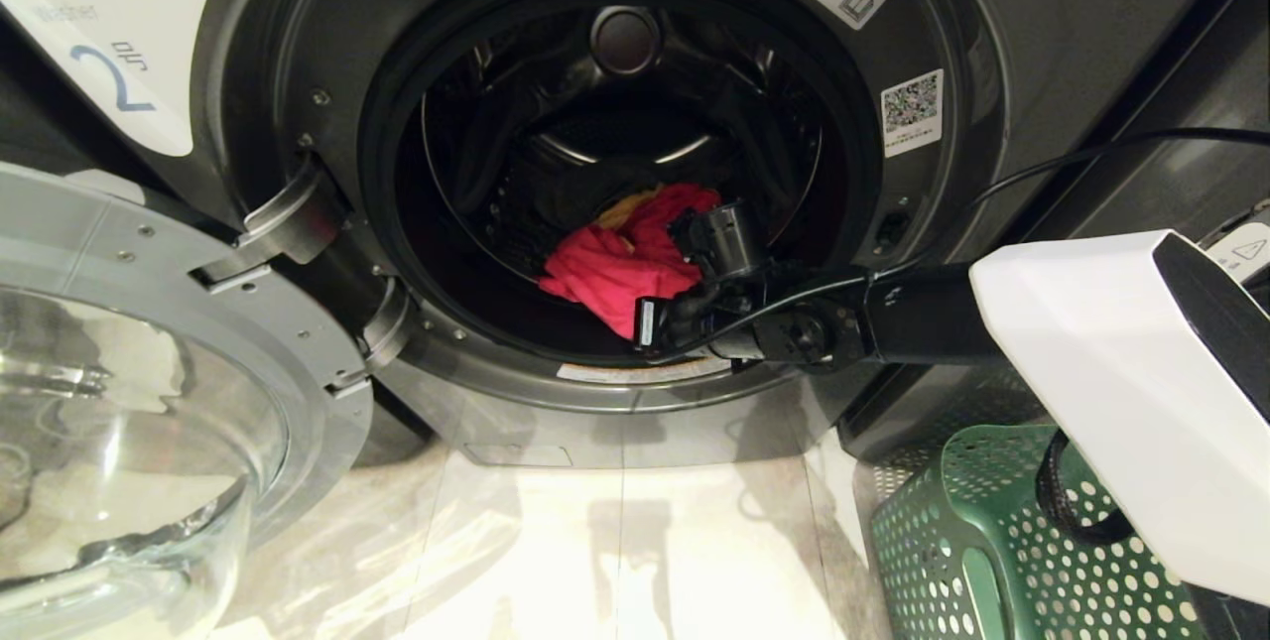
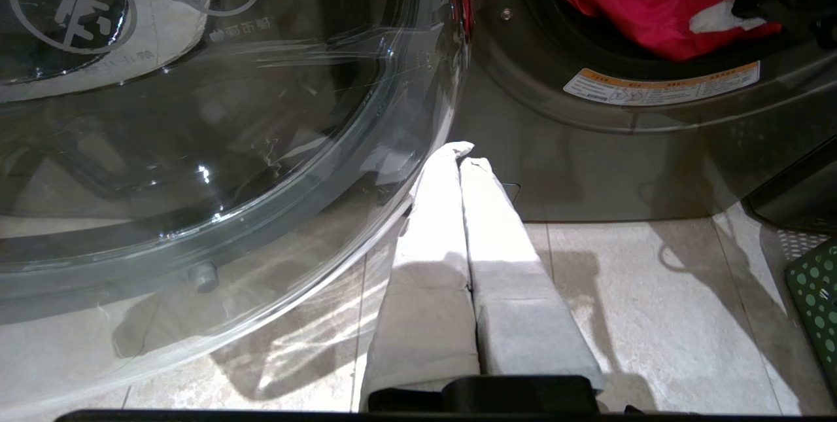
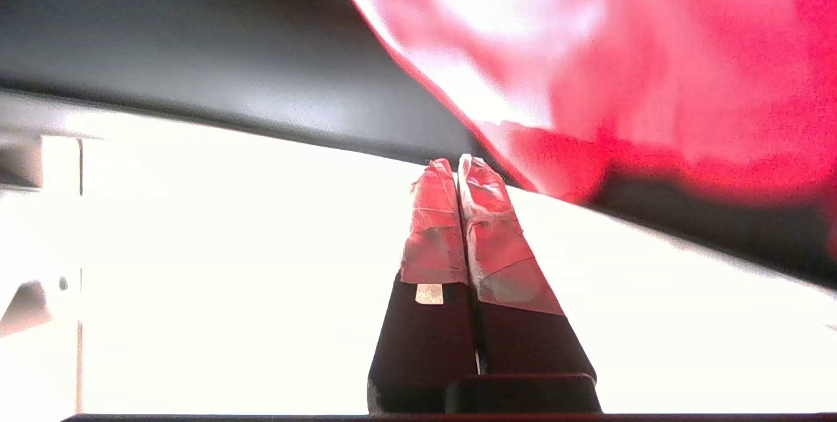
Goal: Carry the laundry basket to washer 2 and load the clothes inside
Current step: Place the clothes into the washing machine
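Washer 2 (image 1: 1042,25) with its door (image 1: 149,402) swung wide to the robot's left. The right claw (image 1: 647,324) sits at the lower lip of the drum opening, its taped fingers (image 3: 451,226) pressed together with nothing between them. Just beyond and above the fingertips lies the red garment (image 1: 615,258), draped from the drum floor toward the rubber seal; a yellow-orange garment (image 1: 627,206) shows behind it, farther into the drum. The laundry basket (image 1: 952,541) stands on the floor (image 1: 615,561) below and behind the right claw, under the white forearm. The left claw (image 2: 460,160) hangs low, apart from the work, fingers clenched on nothing, its tips beside the rim of the glass door and short of the washer front.
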Motion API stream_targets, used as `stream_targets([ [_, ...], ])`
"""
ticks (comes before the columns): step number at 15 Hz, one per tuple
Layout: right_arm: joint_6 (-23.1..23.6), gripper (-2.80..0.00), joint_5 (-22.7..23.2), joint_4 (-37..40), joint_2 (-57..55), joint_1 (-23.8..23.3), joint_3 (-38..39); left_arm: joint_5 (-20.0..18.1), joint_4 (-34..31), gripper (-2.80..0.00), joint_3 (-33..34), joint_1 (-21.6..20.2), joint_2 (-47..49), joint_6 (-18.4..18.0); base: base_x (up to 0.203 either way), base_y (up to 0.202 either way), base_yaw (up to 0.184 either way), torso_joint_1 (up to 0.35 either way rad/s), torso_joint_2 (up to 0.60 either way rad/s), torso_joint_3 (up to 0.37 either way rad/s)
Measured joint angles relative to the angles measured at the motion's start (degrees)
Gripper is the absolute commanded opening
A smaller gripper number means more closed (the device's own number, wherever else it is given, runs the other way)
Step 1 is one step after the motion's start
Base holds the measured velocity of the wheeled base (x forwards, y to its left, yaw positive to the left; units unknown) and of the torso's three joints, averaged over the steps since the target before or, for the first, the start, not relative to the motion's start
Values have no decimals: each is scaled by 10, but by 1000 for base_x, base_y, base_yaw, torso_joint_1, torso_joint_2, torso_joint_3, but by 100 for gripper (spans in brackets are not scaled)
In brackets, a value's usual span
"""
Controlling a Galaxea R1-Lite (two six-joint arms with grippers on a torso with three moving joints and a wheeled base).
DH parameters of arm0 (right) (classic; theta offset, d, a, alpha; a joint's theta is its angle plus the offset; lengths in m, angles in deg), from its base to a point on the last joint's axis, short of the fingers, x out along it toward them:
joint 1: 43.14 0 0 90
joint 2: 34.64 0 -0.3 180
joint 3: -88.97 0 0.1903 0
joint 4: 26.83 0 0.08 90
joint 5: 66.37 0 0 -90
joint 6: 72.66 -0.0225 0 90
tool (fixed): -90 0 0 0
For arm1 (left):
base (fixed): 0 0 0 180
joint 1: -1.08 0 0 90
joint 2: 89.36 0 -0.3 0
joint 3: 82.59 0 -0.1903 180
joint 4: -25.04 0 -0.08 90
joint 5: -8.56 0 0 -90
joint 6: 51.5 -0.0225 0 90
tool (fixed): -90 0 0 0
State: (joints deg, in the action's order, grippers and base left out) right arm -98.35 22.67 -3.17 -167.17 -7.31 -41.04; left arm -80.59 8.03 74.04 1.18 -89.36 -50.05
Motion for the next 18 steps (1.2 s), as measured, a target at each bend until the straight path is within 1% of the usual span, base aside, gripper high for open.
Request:
stream_targets([
  [3, -1, -280, 9, 10, -34, 1, -37, 0, 0, -280, 0, 0, 0, 0, 0, 0, 0, 0, 0, 0],
  [5, 5, -280, 9, 4, -57, -2, -53, 0, 0, -280, 0, 0, 0, 0, 0, 0, 0, 0, 0, 0],
  [7, 15, -280, 1, -23, -75, -7, -57, 0, 0, -280, 0, 0, 0, 0, 0, 0, 0, 0, 0, 0],
  [9, 42, -280, -28, -39, -87, -12, -58, 0, 0, -280, 0, 0, 0, 0, 0, 0, 0, 0, 0, 0],
  [11, 63, -280, -56, -89, -94, -18, -58, 0, 0, -280, 0, 0, 0, 0, 0, 0, 0, 0, 0, 0],
  [14, 125, -280, -98, -201, -99, -28, -57, 0, 0, -280, 0, 0, 0, 0, 0, 0, 0, 0, 0, 0],
  [16, 163, -280, -116, -278, -100, -32, -57, 0, 0, -280, 0, 0, 0, 0, 0, 0, 0, 0, 0, 0],
  [18, 194, -280, -123, -335, -98, -35, -56, 0, 0, -280, 0, 0, 0, 0, 0, 0, 0, 0, 0, 0],
])
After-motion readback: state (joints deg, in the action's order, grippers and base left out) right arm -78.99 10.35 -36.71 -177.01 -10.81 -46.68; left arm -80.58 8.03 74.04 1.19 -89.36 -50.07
